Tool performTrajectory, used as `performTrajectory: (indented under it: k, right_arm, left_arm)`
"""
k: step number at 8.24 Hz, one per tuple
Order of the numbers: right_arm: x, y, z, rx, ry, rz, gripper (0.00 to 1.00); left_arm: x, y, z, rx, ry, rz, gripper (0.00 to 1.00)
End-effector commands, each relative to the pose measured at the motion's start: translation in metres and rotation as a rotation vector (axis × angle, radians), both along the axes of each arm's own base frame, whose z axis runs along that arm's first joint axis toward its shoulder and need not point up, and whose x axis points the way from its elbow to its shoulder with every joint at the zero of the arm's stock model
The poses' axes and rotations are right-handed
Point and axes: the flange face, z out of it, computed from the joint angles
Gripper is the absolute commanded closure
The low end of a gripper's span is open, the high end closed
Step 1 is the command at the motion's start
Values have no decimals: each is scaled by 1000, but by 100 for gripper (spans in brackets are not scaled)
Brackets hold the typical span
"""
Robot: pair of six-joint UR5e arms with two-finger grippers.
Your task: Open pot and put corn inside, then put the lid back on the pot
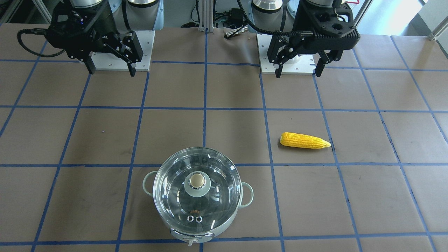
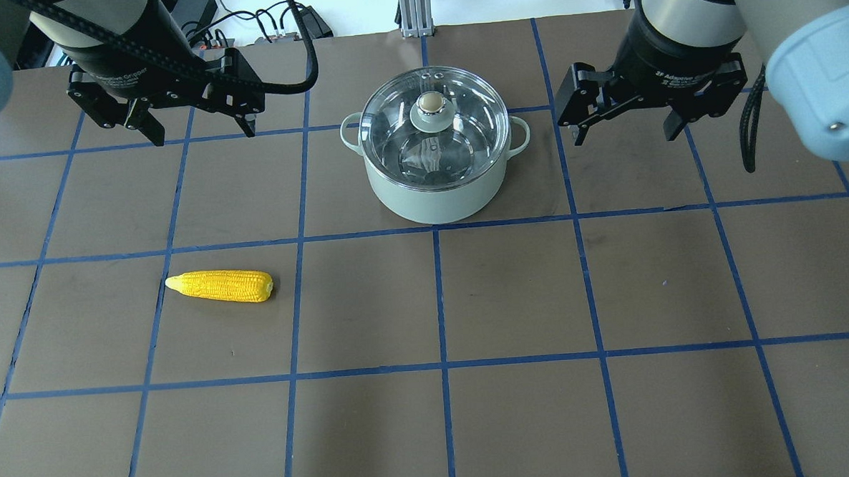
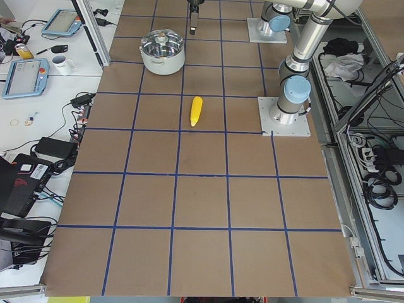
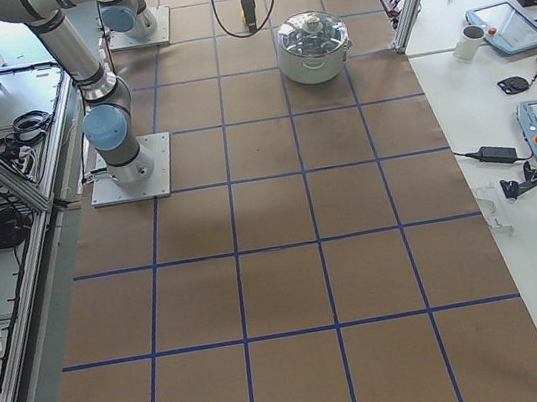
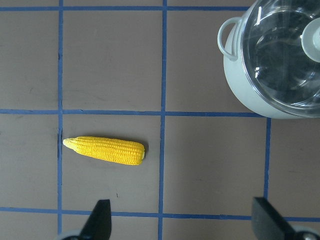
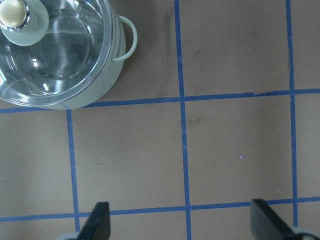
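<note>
Brown paper marked off by blue tape lines (image 2: pixel 440 302) covers the table (image 2: pixel 513 292) I am working over. Both arms hang well above it. My left gripper (image 2: pixel 203 133) is spread wide with nothing between its fingers, and my right gripper (image 2: pixel 626 136) stands just as wide and just as empty. Between them in the overhead view, toward the operators' side of the table, the pot (image 2: pixel 433 195) stands upright. The lid (image 2: pixel 463 133) sits squarely on its rim, with the knob (image 2: pixel 430 103) pointing up. The corn (image 2: pixel 220 287) lies flat on the paper on my left arm's side, well apart from the pot and nearer the robot. Its pointed tip faces away from the pot, just beside a tape line.
</note>
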Motion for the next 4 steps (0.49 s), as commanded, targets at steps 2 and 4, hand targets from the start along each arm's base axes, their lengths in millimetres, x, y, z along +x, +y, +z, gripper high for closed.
performTrajectory:
  k: [2,4]
  right_arm:
    - [1,-5,2,2,-7,0,0]
    - [1,-5,2,3,-8,2,0]
  left_arm:
    - [0,1,3,-6,-2,0,0]
    - [1,10,11,-24,-2,1,0]
